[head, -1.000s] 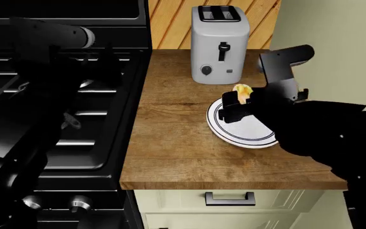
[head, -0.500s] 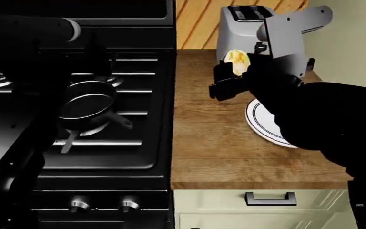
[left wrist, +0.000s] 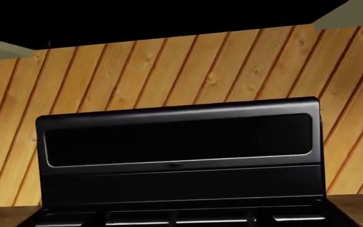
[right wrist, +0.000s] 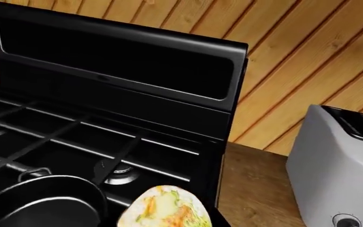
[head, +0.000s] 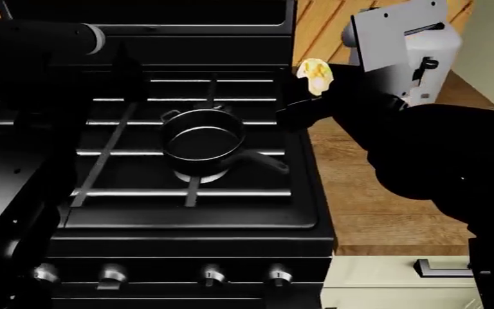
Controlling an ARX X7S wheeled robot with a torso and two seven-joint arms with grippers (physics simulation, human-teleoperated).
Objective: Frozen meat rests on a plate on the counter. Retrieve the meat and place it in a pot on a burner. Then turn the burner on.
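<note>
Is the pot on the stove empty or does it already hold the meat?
Empty. The pot shows only its bare black inside, and the meat is held up in the right claw above the range's right edge.

Glossy black pot (head: 201,143); brown wood-plank counter (head: 375,206); smooth grey metal toaster (right wrist: 342,165).

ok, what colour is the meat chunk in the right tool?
Pale yellow with green and orange flecks, the frozen meat shows best in the right wrist view.
</note>
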